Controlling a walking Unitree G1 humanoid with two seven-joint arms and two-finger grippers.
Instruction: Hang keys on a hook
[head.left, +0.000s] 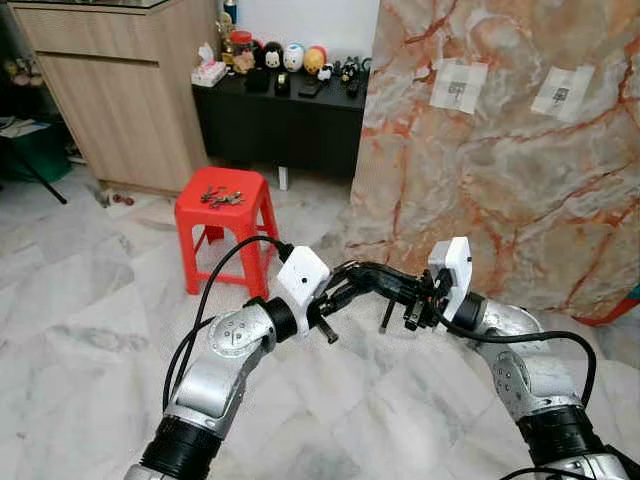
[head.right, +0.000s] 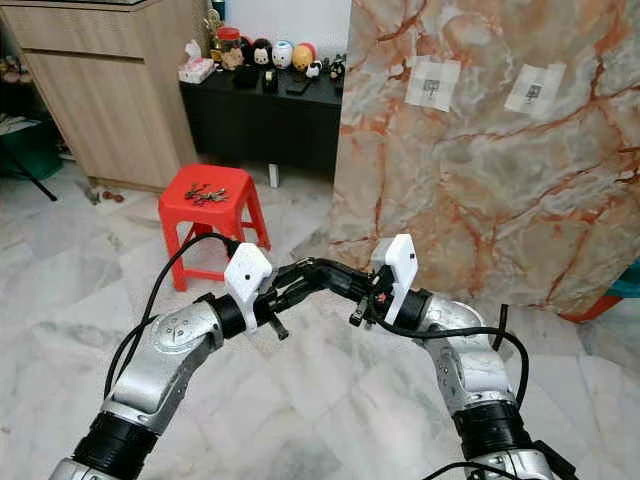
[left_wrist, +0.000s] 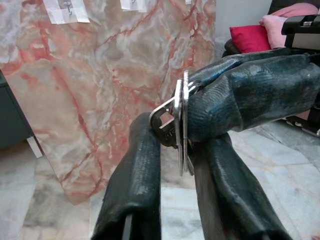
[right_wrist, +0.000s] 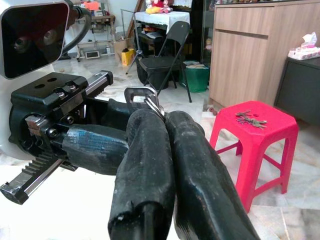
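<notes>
While the two arms meet at the picture's centre, a silver metal key (left_wrist: 181, 122) is pinched by the right hand only, the left hand's fingers open around it. A hand-over appears to be under way. A second bunch of keys (head.left: 221, 198) lies on the red plastic stool (head.left: 190, 214) at ten o'clock. White hook plates (head.left: 459, 86) are seen on the marble slab (head.left: 520, 180) at one o'clock; a reach there is called for next.
</notes>
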